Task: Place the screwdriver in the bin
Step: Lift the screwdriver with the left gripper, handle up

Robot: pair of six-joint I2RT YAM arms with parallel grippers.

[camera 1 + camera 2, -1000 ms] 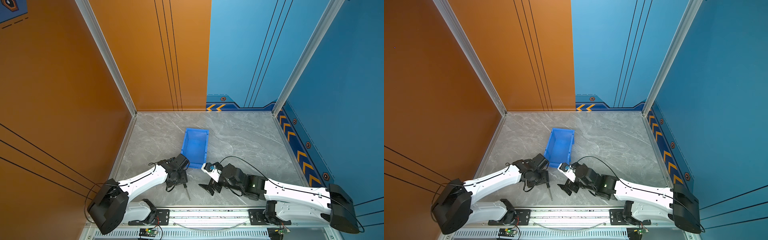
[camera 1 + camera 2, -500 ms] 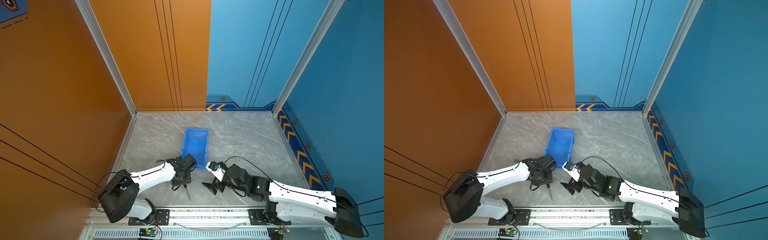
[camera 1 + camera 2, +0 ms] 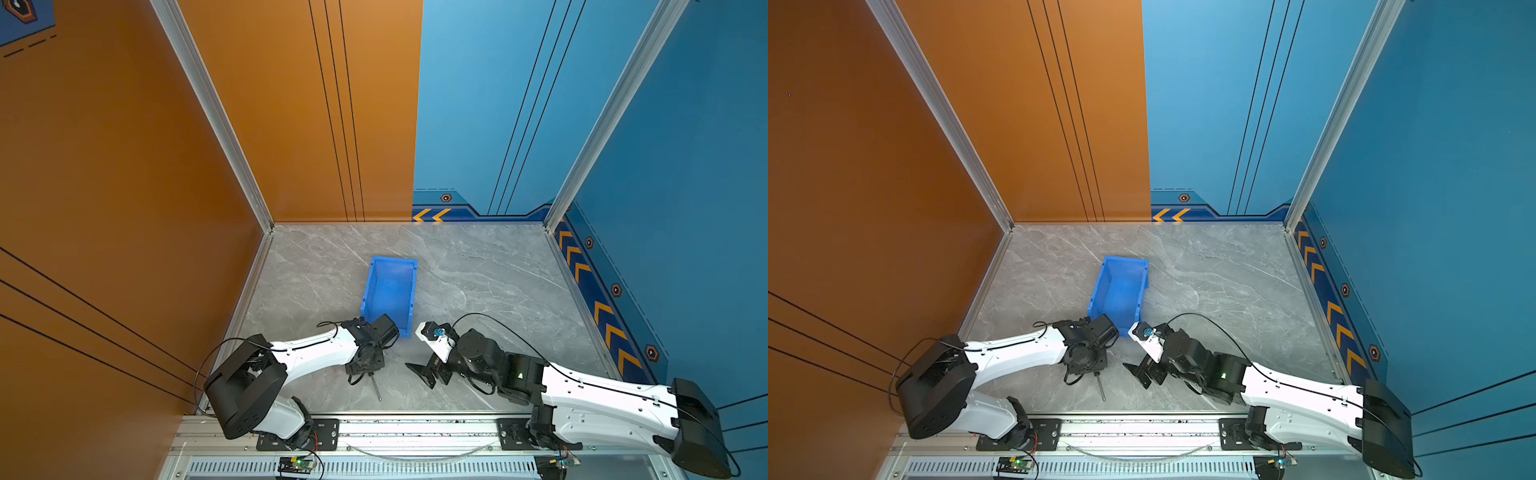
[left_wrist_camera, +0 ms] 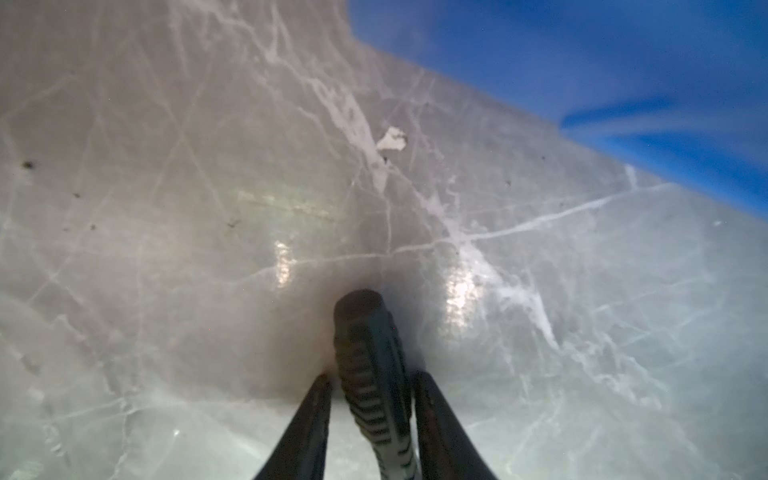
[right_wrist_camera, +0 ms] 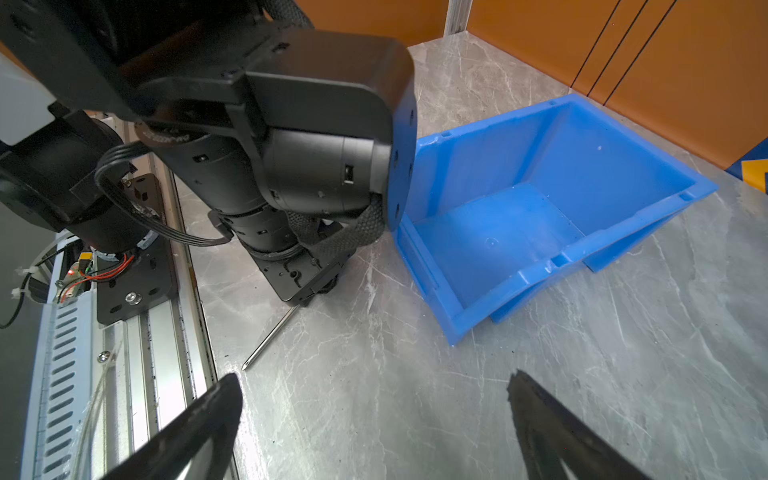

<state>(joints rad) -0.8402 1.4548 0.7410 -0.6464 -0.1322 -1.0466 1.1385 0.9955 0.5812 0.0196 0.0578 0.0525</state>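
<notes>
The screwdriver (image 4: 365, 340) lies flat on the marble floor, and its ribbed black handle sits between the two fingers of my left gripper (image 4: 370, 380). Both fingers press close against the handle's sides. In both top views only the thin silver shaft (image 3: 376, 388) (image 3: 1100, 388) shows, poking out from under the left wrist toward the front rail. The blue bin (image 3: 368, 286) (image 3: 1100, 282) stands empty just behind the left wrist. My right gripper (image 3: 424, 374) (image 5: 374, 386) hovers open above bare floor to the right of the screwdriver, its camera facing the bin (image 5: 478, 166) and the shaft (image 5: 270, 336).
An aluminium rail (image 3: 415, 428) with the arm mounts runs along the floor's front edge, close to the screwdriver's tip. Orange walls close in the left and back, blue walls the right. The bin's near corner almost touches the left wrist.
My left gripper has come down over the screwdriver's handle and its jaws have narrowed from wide open to snug against it. The right arm has shifted slightly.
</notes>
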